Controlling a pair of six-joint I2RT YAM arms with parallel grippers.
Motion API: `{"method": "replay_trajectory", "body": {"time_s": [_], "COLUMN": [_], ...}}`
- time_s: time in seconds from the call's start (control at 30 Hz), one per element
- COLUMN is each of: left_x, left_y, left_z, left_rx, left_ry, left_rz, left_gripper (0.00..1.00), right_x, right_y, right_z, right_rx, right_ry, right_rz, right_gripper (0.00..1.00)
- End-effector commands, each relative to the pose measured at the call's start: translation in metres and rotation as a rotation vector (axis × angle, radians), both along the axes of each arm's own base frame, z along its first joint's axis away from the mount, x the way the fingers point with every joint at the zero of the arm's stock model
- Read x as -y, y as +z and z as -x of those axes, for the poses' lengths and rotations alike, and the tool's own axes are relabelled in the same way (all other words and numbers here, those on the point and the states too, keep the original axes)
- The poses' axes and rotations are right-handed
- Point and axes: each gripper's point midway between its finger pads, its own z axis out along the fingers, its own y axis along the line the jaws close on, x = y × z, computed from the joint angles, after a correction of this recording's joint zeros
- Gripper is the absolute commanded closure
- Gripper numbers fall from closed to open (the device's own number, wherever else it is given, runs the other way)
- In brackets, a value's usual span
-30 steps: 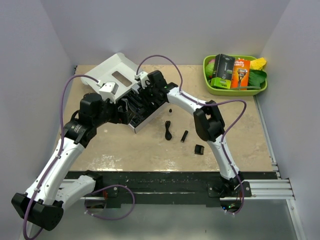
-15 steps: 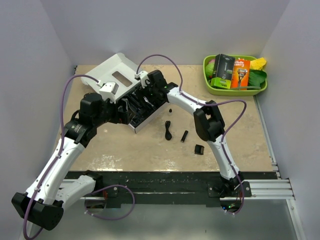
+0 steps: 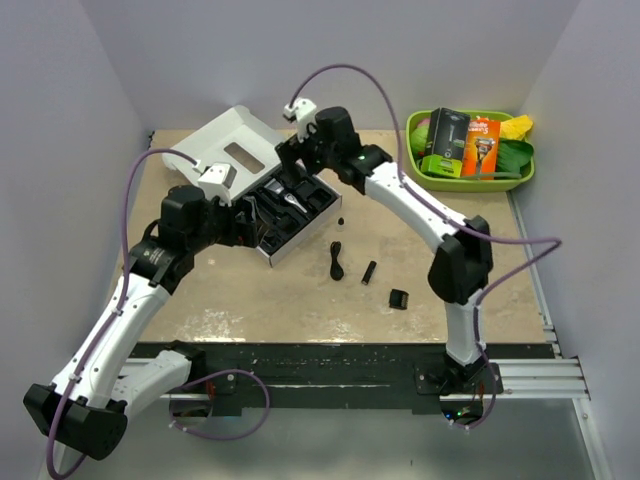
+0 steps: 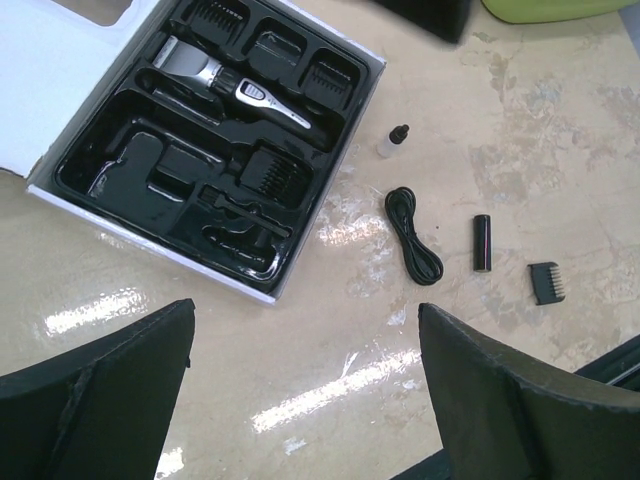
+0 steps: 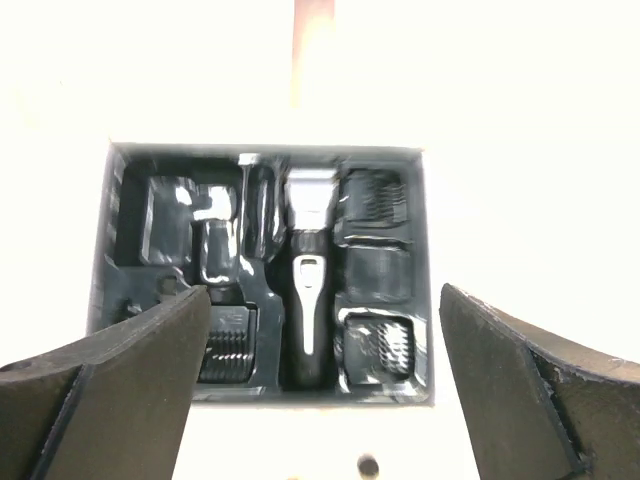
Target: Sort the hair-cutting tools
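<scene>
While left pincer (image 4: 305, 310) and right pincer (image 5: 322, 292) gape, pale walls (image 3: 60, 80) enclose a glossy, perhaps stone, tabletop (image 3: 290, 300).

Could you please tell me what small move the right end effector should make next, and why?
Probably swing the open, empty right end effector down toward the cord on the table. The clipper already lies in the box insert, while the cord, a comb attachment and a small black cylinder lie loose beside it.

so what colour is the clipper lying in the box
The clipper is black with a silver head and silver front strip, clearest in the left wrist view.
</scene>
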Motion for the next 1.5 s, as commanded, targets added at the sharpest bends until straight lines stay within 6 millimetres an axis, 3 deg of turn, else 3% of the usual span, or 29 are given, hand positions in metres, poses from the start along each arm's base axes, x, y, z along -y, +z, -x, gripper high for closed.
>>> {"method": "replay_trajectory", "body": {"time_s": [0.0, 0.07, 0.1, 0.13, 0.27, 0.3, 0.37, 0.4, 0.47, 0.5, 0.67, 0.8, 1.07, 1.47], "left_x": [-0.002, 0.002, 0.003, 0.004, 0.003, 0.003, 0.003, 0.003, 0.003, 0.003, 0.003, 0.001, 0.001, -0.011], "left_y": [0.025, 0.028, 0.03, 0.031, 0.032, 0.031, 0.028, 0.026, 0.021, 0.02, 0.007, 0.006, 0.002, -0.017], "left_z": [-0.011, -0.011, -0.012, -0.012, -0.016, -0.017, -0.018, -0.018, -0.017, -0.018, -0.017, -0.016, -0.012, -0.011], "left_rx": [0.077, 0.08, 0.088, 0.085, 0.094, 0.093, 0.083, 0.077, 0.066, 0.065, 0.031, 0.036, 0.019, -0.033], "left_ry": [0.02, 0.009, 0.005, 0.001, 0.011, 0.014, 0.02, 0.022, 0.021, 0.022, 0.024, 0.032, 0.06, 0.15], "left_rz": [0.014, 0.031, 0.038, 0.043, 0.042, 0.04, 0.038, 0.036, 0.038, 0.037, 0.027, 0.028, 0.064, 0.054], "left_gripper": [0.03, 0.03, 0.03, 0.03, 0.03, 0.03, 0.03, 0.03, 0.03, 0.03, 0.04, 0.04, 0.05, 0.06], "right_x": [0.05, 0.079, 0.085, 0.094, 0.114, 0.121, 0.125, 0.131, 0.129, 0.132, 0.125, 0.118, 0.091, 0.096], "right_y": [0.078, 0.072, 0.056, 0.053, -0.003, -0.026, -0.027, -0.046, -0.044, -0.058, -0.079, -0.103, -0.135, -0.179], "right_z": [0.013, 0.015, 0.021, 0.025, 0.044, 0.053, 0.065, 0.076, 0.089, 0.098, 0.125, 0.139, 0.139, 0.14], "right_rx": [0.042, 0.007, -0.015, -0.024, -0.159, -0.203, -0.222, -0.259, -0.28, -0.312, -0.407, -0.471, -0.519, -0.531], "right_ry": [-0.269, -0.417, -0.415, -0.42, -0.471, -0.484, -0.507, -0.519, -0.5, -0.493, -0.45, -0.433, -0.456, -0.559], "right_rz": [-0.097, -0.075, -0.035, -0.018, 0.096, 0.125, 0.072, 0.091, 0.035, 0.04, 0.007, -0.015, -0.045, 0.029], "right_gripper": [0.02, 0.01, 0.02, 0.01, 0.02, 0.03, 0.06, 0.07, 0.12, 0.14, 0.23, 0.25, 0.35, 0.46]}}
